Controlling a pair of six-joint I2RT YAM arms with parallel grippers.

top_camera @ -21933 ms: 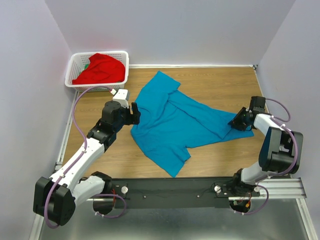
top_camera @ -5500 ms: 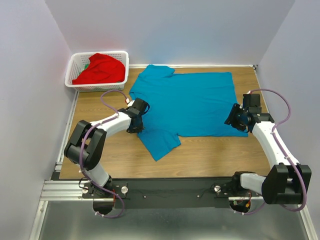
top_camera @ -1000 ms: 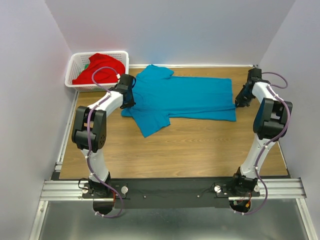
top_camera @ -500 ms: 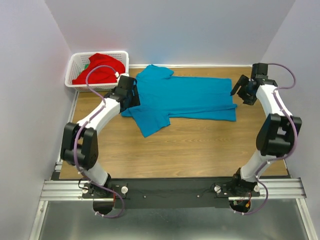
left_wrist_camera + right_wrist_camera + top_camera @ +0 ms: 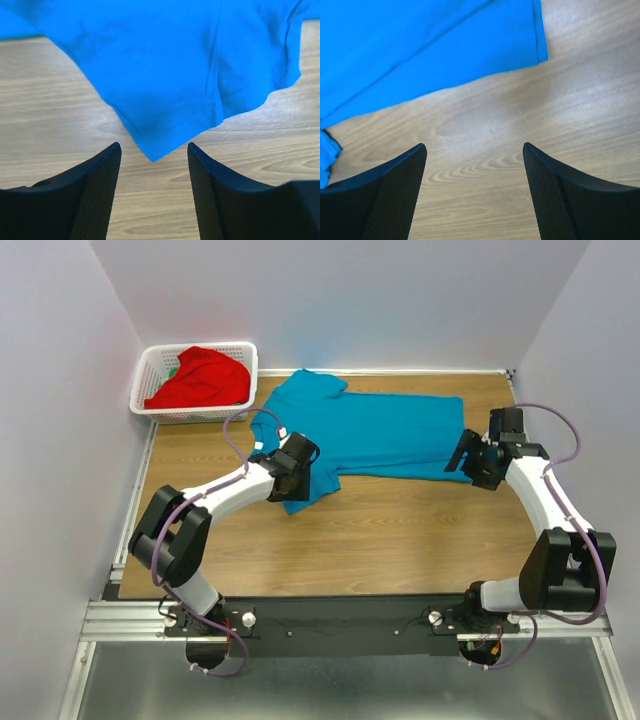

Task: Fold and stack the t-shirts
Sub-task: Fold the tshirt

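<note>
Lying flat across the far half of the wooden table (image 5: 400, 540), the teal-blue t-shirt (image 5: 385, 438) forms a long band with one sleeve jutting toward the near edge. The left gripper (image 5: 154, 146) is released: its jaws stand apart and grasp nothing, with the sleeve's pointed corner just ahead of the gap. The right gripper (image 5: 474, 145) is likewise released, its jaws spread wide over bare wood (no cloth lies between them), near the shirt's hem corner at the right end of the band. The red t-shirt (image 5: 200, 378) sits bunched inside the white lattice basket (image 5: 190, 415) at the far-left corner, well apart from both grippers.
</note>
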